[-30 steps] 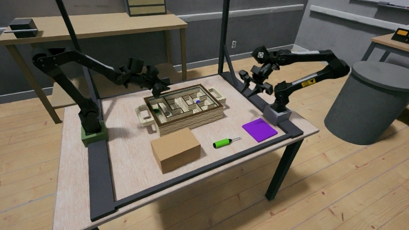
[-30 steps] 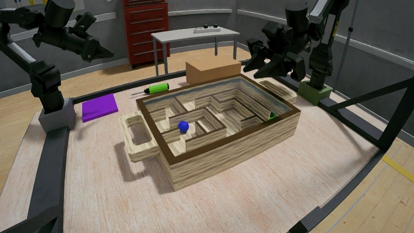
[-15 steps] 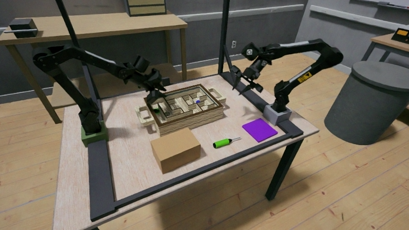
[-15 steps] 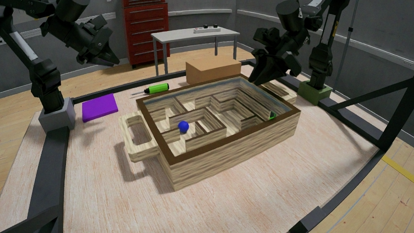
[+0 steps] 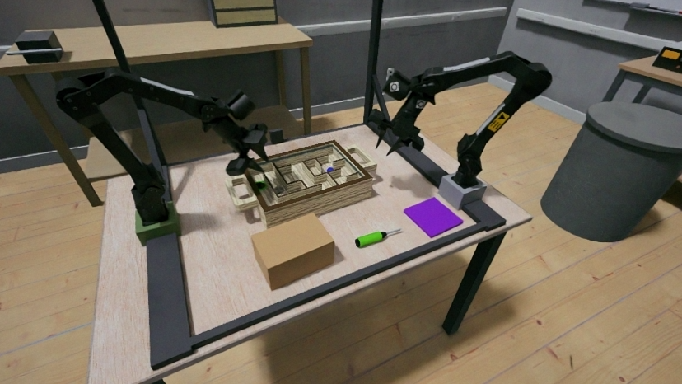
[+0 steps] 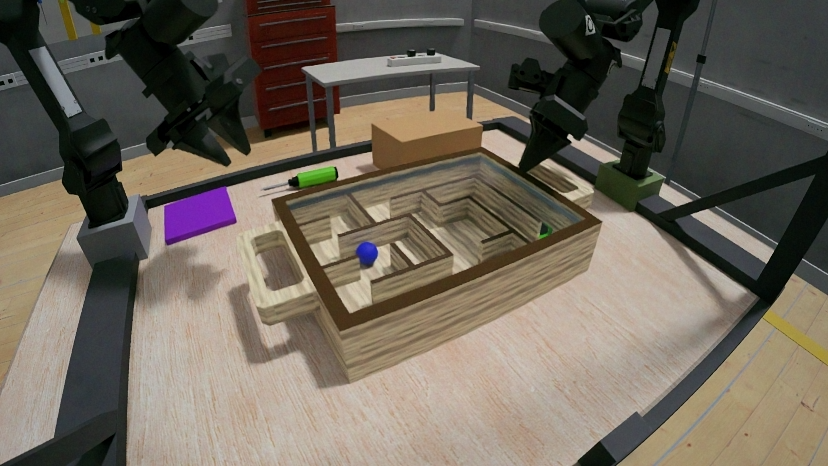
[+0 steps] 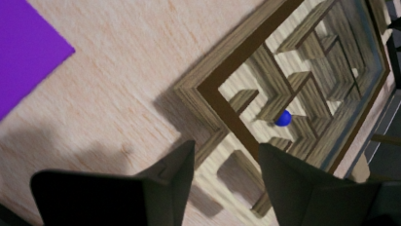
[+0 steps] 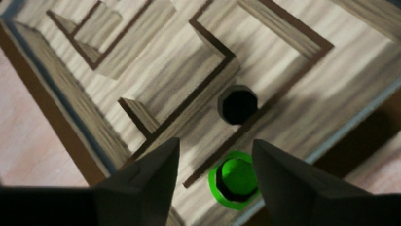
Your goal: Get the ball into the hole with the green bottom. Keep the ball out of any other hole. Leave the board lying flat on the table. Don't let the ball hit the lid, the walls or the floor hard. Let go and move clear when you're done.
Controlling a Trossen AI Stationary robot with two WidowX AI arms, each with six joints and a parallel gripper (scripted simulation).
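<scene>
Top view: maze board [image 5: 310, 206] [image 6: 475, 315] [image 7: 214, 97] [image 8: 58, 117] flat, centre frame. Cardboard box [image 5: 293, 248] [image 6: 427, 141] lower centre. Left gripper [image 5: 383, 148] [image 6: 238, 158] [image 7: 226, 144] upper right, right gripper [image 5: 263, 165] [image 6: 523, 167] [image 8: 215, 141] left of centre; both part-open, nothing held. Purple square [image 5: 432, 217] [image 6: 199, 214] [image 7: 29, 54] lower right, green screwdriver [image 5: 370, 239] [image 6: 315, 176] just left of it. Green-bottomed hole [image 5: 259, 184] [image 6: 545, 232] [image 8: 238, 177] at board's left end. Blue ball [image 5: 329, 170] [image 6: 366, 253] [image 7: 283, 118] in maze, board's right half.

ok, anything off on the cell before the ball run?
Nothing stands out: the maze board sits flat, the ball is inside its walls, and I see no spill or damage.
</scene>
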